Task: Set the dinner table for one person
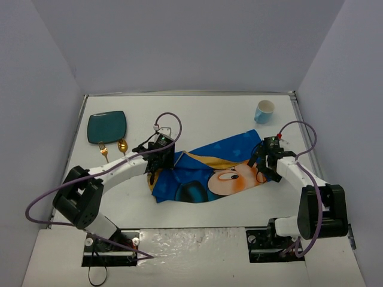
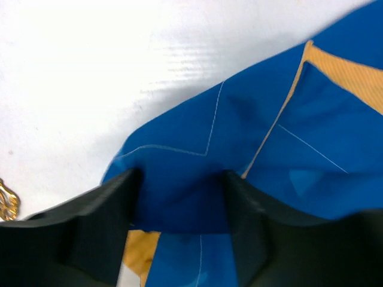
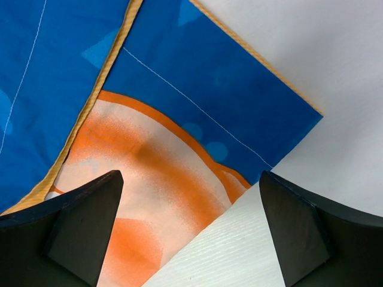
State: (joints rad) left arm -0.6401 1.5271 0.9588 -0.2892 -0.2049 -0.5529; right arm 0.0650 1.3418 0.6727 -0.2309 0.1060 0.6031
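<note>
The left gripper (image 2: 179, 188) sits low on the rumpled left end of the blue Mickey Mouse placemat (image 1: 206, 173). Its fingers are partway apart with a hump of cloth between them, and I cannot tell whether they actually pinch it. The right gripper (image 3: 191, 203) hangs over the mat's right corner with its fingers spread wide, gripping nothing. The placemat lies crumpled and skewed in the middle of the white dinner table (image 1: 209, 116). A teal plate (image 1: 106, 127) and a cup (image 1: 264, 111) sit toward the far corners.
</note>
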